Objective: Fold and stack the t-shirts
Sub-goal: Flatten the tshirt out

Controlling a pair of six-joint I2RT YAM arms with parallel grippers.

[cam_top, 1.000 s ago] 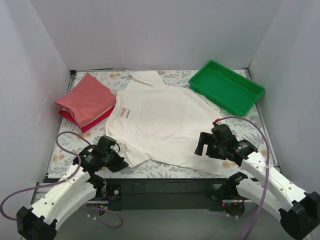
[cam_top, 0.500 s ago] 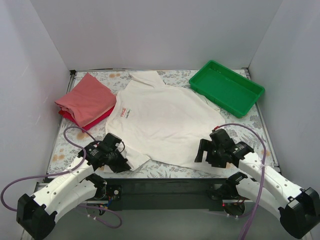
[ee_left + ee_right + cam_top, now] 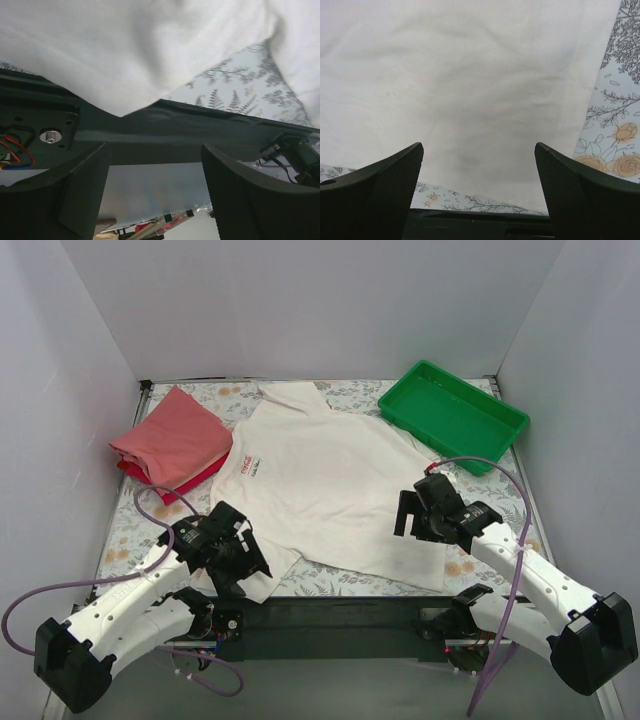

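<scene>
On the floral surface [image 3: 350, 392], the cream-white t-shirt [image 3: 330, 480] lies spread, left claw [image 3: 248, 562] released at its near sleeve, right claw [image 3: 408, 517] released above its hem.

Pincer [image 3: 155, 148] fingers spread; white t-shirt [image 3: 150, 45] hem draped over dark table edge [image 3: 200, 131].

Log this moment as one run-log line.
cream t-shirt: spread flat | left gripper: open, at near-left corner | right gripper: open, over near hem | pink stack: far left
</scene>
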